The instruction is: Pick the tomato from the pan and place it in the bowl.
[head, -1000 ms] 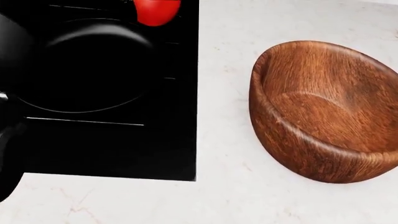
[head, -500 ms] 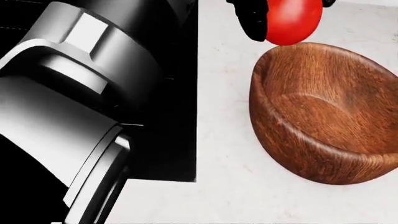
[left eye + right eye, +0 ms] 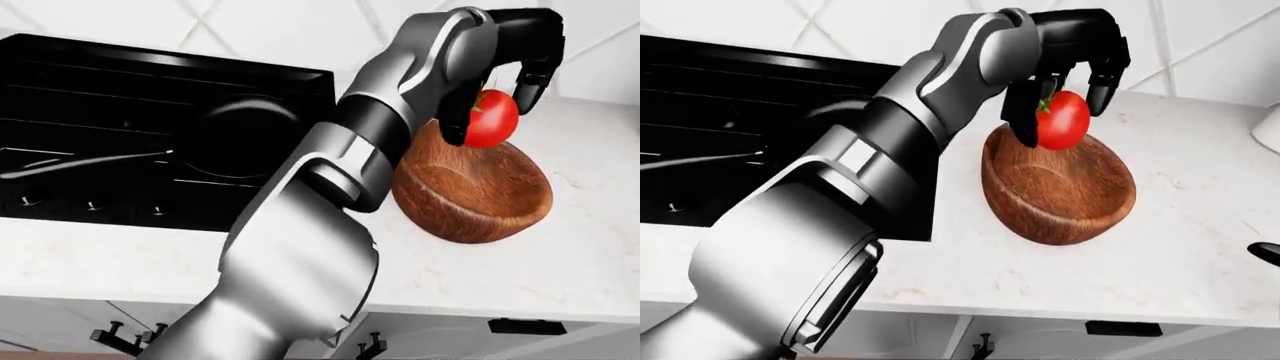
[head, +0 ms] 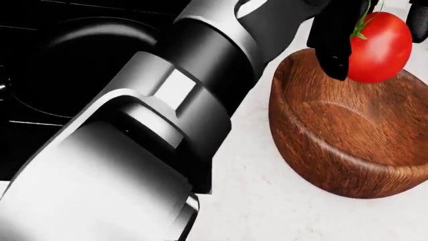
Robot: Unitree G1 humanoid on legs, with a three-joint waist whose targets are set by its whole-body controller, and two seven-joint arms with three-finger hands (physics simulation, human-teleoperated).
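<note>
Left robot hand (image 3: 1065,79) grasping tomato (image 3: 1064,120) above bowl (image 3: 1060,196), pan (image 3: 245,131) partly hidden (forearm)

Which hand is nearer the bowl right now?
Left. The left hand holds the tomato just above the bowl. The right hand is barely visible, if at all, at the right-eye view's right edge.

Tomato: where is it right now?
In the left-eye view the tomato sits upper right, held in the left robot hand just above the wooden bowl on the counter, right of the black stove.
</note>
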